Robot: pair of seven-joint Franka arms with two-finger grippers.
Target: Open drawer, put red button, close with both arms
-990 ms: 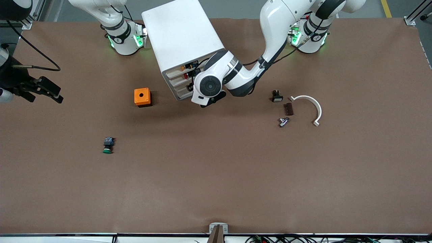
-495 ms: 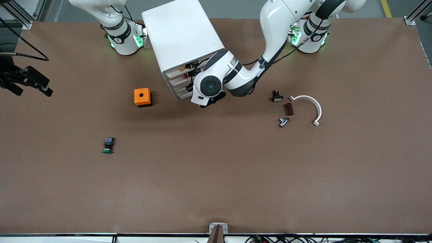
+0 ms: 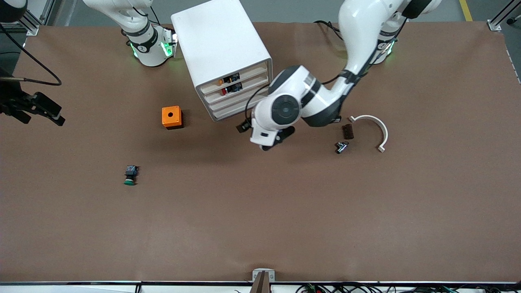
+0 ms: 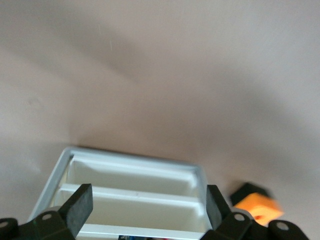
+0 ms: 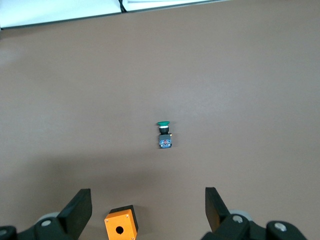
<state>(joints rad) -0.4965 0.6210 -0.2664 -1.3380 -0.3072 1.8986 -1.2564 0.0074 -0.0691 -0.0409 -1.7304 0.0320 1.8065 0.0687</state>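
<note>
The white cabinet [image 3: 222,44] stands between the arms' bases. Its second highest drawer [image 3: 252,83] sits in line with the other drawer fronts. A red cap [image 3: 224,92] with a dark body shows through that drawer's front. My left gripper [image 3: 246,127] is open and empty, well above the table in front of the cabinet, apart from it. In the left wrist view the gripper [image 4: 145,212] frames the cabinet's lower drawers [image 4: 130,195]. My right gripper [image 3: 40,119] is open and empty, raised at the right arm's end of the table; it also shows in the right wrist view [image 5: 147,212].
An orange box [image 3: 171,117] with a hole sits beside the cabinet, also below the right gripper [image 5: 120,227]. A green-capped button [image 3: 130,176] lies nearer the front camera [image 5: 164,134]. A white curved clamp [image 3: 372,126], brown block [image 3: 347,131] and metal fitting [image 3: 342,146] lie toward the left arm's end.
My left hand has drawn back from the cabinet front toward the front camera, uncovering the drawer fronts. My right gripper has shifted slightly at the table's end.
</note>
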